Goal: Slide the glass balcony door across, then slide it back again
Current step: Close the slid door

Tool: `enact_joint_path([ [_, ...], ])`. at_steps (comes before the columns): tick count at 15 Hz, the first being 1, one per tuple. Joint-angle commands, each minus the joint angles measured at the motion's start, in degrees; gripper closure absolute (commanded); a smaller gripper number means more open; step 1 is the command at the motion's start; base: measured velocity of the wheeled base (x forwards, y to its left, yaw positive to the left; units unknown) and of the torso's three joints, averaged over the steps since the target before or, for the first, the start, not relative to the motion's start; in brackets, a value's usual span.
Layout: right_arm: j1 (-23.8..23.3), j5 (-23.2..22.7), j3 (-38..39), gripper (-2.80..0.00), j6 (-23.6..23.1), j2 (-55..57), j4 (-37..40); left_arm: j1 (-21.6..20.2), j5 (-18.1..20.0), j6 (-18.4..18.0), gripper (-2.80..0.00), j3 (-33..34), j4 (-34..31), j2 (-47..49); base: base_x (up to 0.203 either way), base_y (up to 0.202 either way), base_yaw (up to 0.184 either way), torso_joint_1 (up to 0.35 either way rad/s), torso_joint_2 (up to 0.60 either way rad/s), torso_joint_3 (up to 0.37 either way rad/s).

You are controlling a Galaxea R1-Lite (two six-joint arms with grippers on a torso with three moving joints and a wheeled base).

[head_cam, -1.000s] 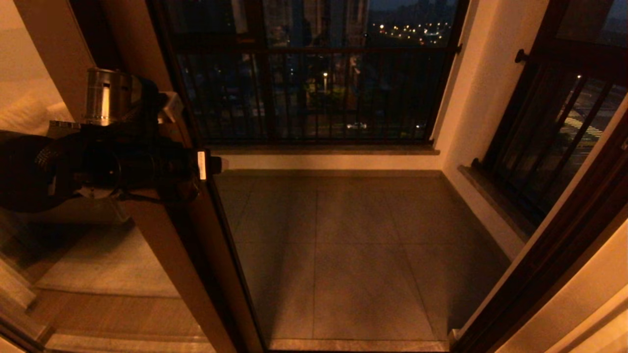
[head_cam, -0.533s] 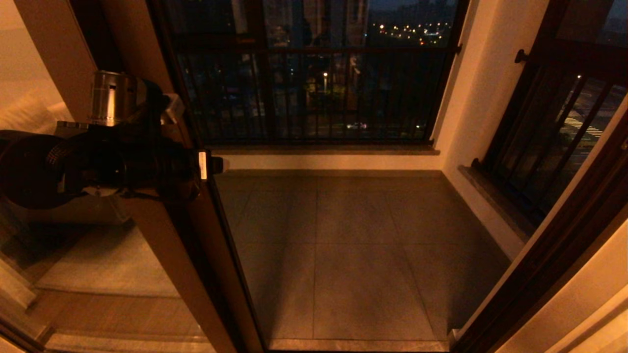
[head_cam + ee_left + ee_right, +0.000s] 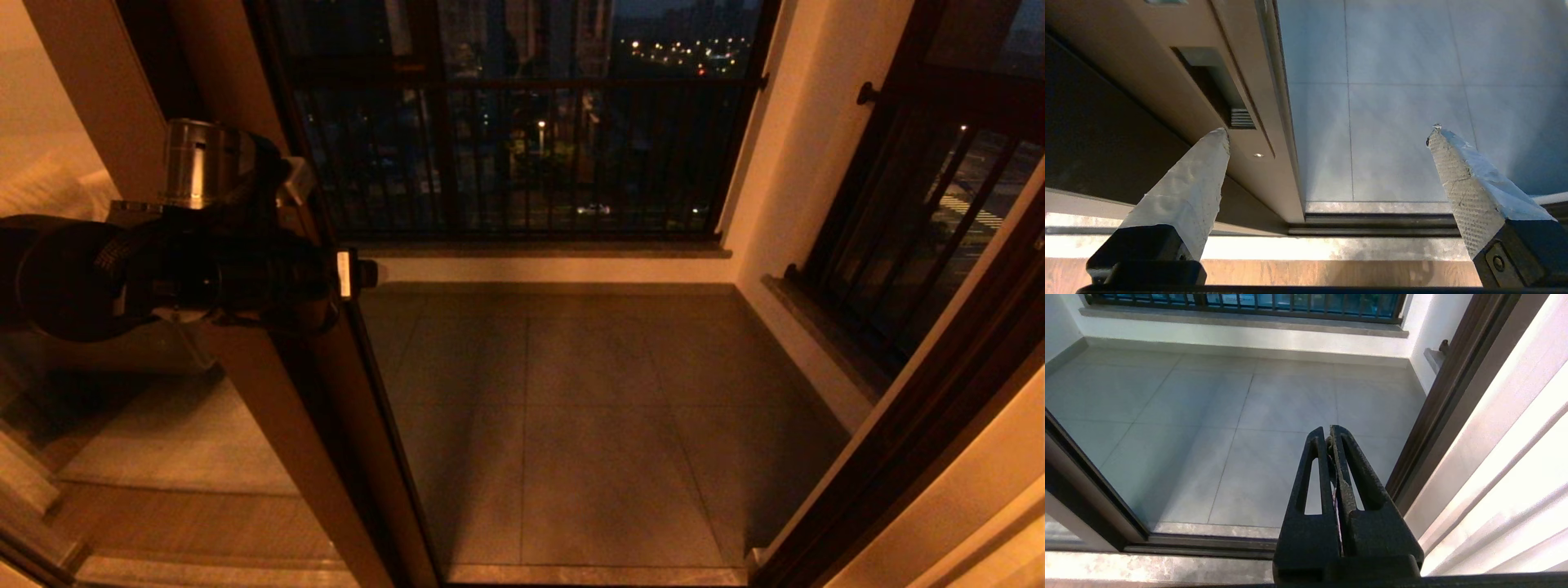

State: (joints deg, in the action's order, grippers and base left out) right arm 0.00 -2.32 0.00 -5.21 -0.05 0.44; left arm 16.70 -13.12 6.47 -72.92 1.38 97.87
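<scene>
The glass balcony door (image 3: 282, 425) stands at the left of the opening, its brown stile running down to the floor track. In the left wrist view the stile (image 3: 1267, 171) shows a narrow recessed handle slot (image 3: 1216, 87). My left gripper (image 3: 351, 273) (image 3: 1329, 128) is open and straddles the stile's edge. One finger (image 3: 1208, 163) lies just below the slot on the room side, and the other (image 3: 1453, 171) hangs over the balcony tiles. My right gripper (image 3: 1329, 430) is shut on nothing, held low before the opening and out of the head view.
Grey balcony tiles (image 3: 588, 425) lie beyond the dark floor track (image 3: 1380, 226). Black-barred windows (image 3: 522, 155) close the far side and the right side (image 3: 922, 229). The dark door jamb (image 3: 922, 433) bounds the opening on the right. Wood flooring (image 3: 188, 531) lies at the lower left.
My left arm and its gripper have shifted a little to the right along the door's stile. The right gripper shows in no earlier frame.
</scene>
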Motion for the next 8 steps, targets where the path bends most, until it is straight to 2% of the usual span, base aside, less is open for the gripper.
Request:
enact_joint_path([
  [1, 0.00, -0.06, 0.18, 0.00, -0.07, -0.04, 0.00, 0.00, -0.07, 0.12, -2.80, -0.11, 0.11, 0.90, 0.000, 0.000, 0.000, 0.000, 0.00, 0.000],
  [8, 0.00, -0.06, 0.18, 0.00, -0.07, -0.04, 0.00, 0.00, -0.07, 0.12, -2.80, -3.63, 0.12, 3.30, 0.000, 0.000, 0.000, 0.000, 0.00, 0.000],
])
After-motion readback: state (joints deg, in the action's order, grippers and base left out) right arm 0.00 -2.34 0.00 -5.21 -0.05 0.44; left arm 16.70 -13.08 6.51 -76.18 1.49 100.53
